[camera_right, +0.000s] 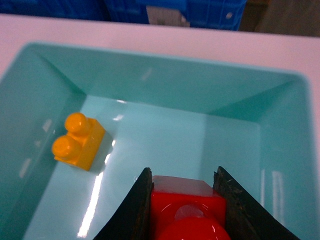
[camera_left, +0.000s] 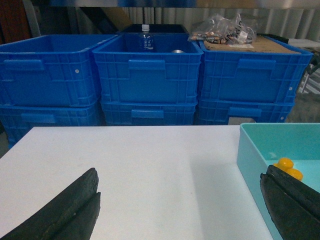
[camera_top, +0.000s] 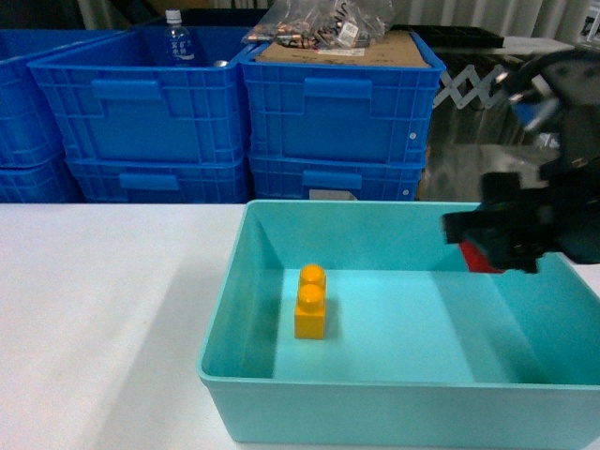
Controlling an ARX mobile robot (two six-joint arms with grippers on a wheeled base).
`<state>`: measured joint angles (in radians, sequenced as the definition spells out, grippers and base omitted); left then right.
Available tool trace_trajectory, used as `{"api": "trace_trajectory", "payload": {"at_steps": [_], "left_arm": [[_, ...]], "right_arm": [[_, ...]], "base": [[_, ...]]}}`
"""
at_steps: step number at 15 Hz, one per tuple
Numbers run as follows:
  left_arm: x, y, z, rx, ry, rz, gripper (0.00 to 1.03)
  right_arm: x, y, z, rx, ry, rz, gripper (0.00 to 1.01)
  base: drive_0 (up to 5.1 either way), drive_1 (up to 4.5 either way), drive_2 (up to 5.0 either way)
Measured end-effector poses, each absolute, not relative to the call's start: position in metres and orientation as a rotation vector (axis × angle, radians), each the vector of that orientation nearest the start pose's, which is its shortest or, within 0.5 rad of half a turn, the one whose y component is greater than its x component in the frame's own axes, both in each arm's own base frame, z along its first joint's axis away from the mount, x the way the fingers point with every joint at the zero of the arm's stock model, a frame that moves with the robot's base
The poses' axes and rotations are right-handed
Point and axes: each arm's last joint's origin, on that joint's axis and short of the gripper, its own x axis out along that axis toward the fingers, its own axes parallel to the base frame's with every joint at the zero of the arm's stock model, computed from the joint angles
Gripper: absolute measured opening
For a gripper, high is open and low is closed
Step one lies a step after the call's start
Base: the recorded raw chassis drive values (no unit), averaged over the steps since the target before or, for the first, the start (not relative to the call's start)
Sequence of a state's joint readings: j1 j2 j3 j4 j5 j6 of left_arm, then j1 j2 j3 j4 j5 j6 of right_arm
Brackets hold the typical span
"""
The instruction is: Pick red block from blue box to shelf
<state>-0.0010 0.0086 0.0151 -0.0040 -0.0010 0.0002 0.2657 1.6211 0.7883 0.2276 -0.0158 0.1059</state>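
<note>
The red block [camera_right: 187, 205] sits pinched between the two black fingers of my right gripper [camera_right: 182, 181], stud facing the camera. It hangs inside the blue box [camera_right: 175, 85], above the floor at its right side. In the head view the right gripper [camera_top: 492, 246] is over the box's [camera_top: 375, 230] right part, with a sliver of the red block [camera_top: 473, 256] showing under it. My left gripper [camera_left: 180, 177] stands open over bare white table, left of the box [camera_left: 250, 155]. The shelf is out of view.
A yellow-orange two-stud brick [camera_top: 310, 302] stands on the box floor, left of centre. Stacked dark blue crates [camera_top: 234, 112] line the far table edge, holding a bottle [camera_top: 176, 37] and a bag on cardboard [camera_top: 328, 28]. White table [camera_top: 103, 309] stretches to the left.
</note>
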Motion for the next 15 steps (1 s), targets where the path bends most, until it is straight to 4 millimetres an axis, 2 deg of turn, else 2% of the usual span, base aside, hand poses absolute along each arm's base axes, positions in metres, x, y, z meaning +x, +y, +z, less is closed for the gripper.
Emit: {"api": "trace_trajectory", "payload": {"at_steps": [1,2,4,6,7,10,13,14,15], "left_arm": [[0.097,0.000,0.168,0.000,-0.003,0.000,0.98],[0.097,0.000,0.168,0.000,-0.002,0.000,0.98],[0.097,0.000,0.168,0.000,-0.003,0.000,0.98],[0.097,0.000,0.168,0.000,-0.003,-0.001,0.98],[0.097,0.000,0.168,0.000,-0.003,-0.001,0.98],[0.097,0.000,0.168,0.000,-0.002,0.000,0.98],[0.097,0.000,0.168,0.000,-0.002,0.000,0.98],[0.097,0.000,0.168,0.000,-0.002,0.000,0.98],[0.097,0.000,0.168,0.000,-0.003,0.000,0.98]], "right_arm": [[0.288,0.072,0.187,0.047,0.536,0.231,0.30],[0.257,0.054,0.204,0.070,0.442,0.216,0.30],[0.202,0.034,0.220,0.066,0.254,0.176,0.30],[0.190,0.032,0.230,0.060,0.176,0.184,0.30],[0.189,0.032,0.233,0.038,0.036,0.098,0.30],[0.171,0.020,0.203,0.012,0.033,-0.003,0.30],[0.160,0.014,0.201,0.008,-0.008,-0.002,0.30],[0.155,0.012,0.196,0.007,0.000,-0.002,0.29],[0.146,0.000,0.186,0.006,0.014,-0.007,0.29]], "base": [[0.0,0.00,0.0],[0.0,0.00,0.0],[0.0,0.00,0.0],[0.0,0.00,0.0],[0.0,0.00,0.0],[0.0,0.00,0.0],[0.0,0.00,0.0],[0.0,0.00,0.0],[0.0,0.00,0.0]]}}
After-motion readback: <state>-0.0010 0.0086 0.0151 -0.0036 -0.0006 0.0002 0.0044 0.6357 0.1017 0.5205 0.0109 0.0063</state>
